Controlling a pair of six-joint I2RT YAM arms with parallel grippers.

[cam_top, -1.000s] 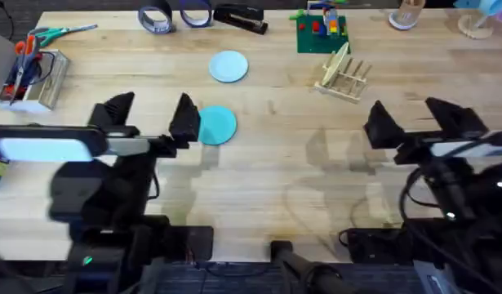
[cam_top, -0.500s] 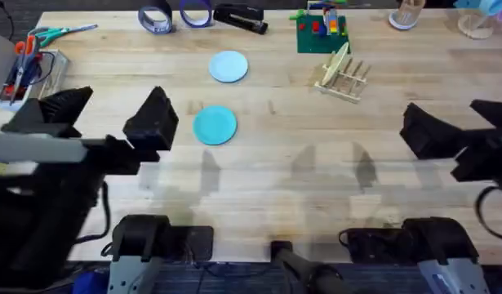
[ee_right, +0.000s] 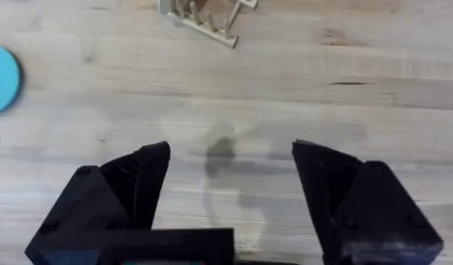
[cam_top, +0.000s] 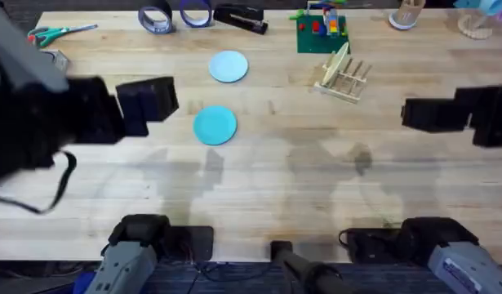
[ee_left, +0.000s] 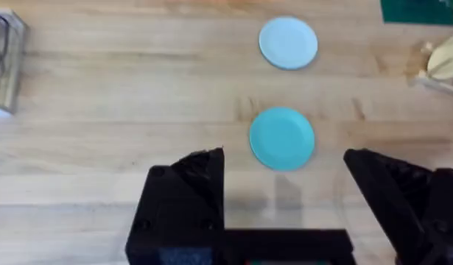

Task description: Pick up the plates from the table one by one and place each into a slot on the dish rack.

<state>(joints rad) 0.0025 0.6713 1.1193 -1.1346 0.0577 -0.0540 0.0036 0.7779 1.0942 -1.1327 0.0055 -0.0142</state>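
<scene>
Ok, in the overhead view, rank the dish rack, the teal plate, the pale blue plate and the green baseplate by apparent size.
1. Dish rack and green baseplate: largest, too close to call between them.
2. Teal plate: next.
3. Pale blue plate: slightly smaller-looking, but it lies farther from the camera, so the two plates may match.

dish rack point(ee_right: 206, 16): fully in frame | teal plate point(ee_right: 3, 78): fully in frame | left arm point(cam_top: 46, 122): blurred

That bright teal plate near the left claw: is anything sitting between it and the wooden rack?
Nothing visible does. Bare table lies between the teal plate and the rack. The open left gripper is high above the table, to the left of the plate, with nothing between them.
</scene>
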